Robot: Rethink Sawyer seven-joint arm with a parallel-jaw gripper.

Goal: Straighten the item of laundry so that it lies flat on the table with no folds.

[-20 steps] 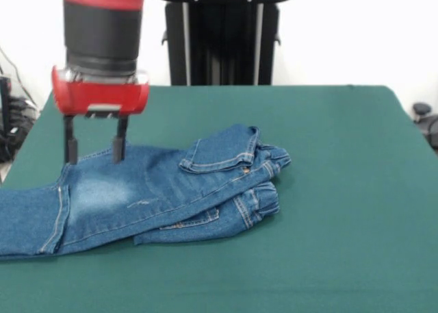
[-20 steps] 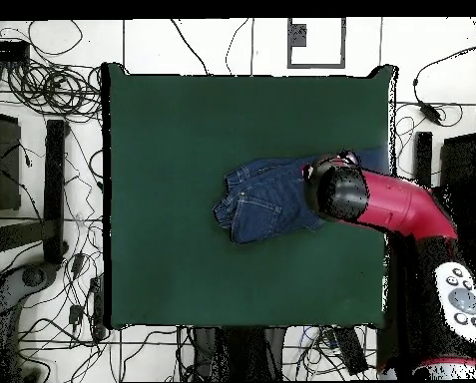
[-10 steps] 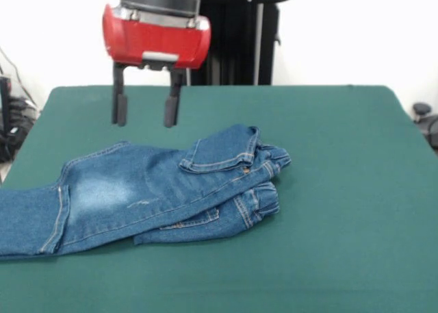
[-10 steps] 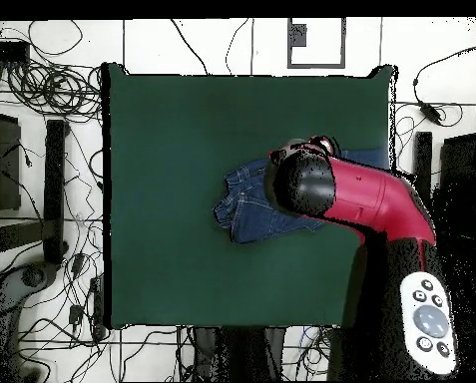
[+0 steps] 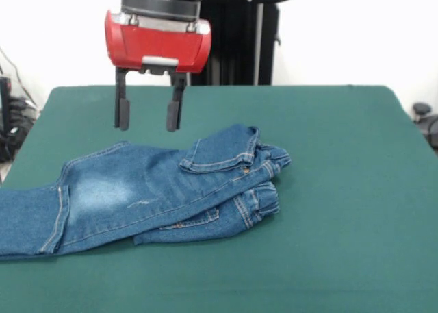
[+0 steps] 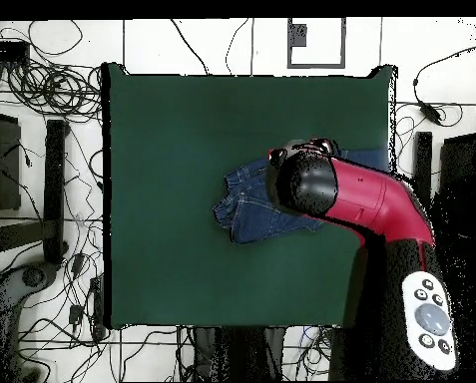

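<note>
The blue denim jeans (image 5: 144, 193) lie on the green table (image 5: 342, 190), reaching off to the left edge of the front view. The waist end at the right is folded over itself in layers, and one leg lies under the other. My gripper (image 5: 148, 116) hangs open above the jeans, holding nothing, its two black fingers (image 5: 123, 113) pointing down at a slight tilt. In the overhead view the arm (image 6: 366, 199) covers much of the jeans (image 6: 249, 204); only their left part shows, and the gripper itself is hidden under the wrist.
Bare green felt (image 6: 182, 120) spreads around the jeans on all sides but one. Cables and stands (image 6: 42, 170) lie on the floor around the table. The black pedestal (image 5: 222, 46) rises behind the table's far edge.
The gripper rose off the jeans' leg and moved right, toward the middle of the table; over the last half second it barely shifted. The jeans stay as they were.
</note>
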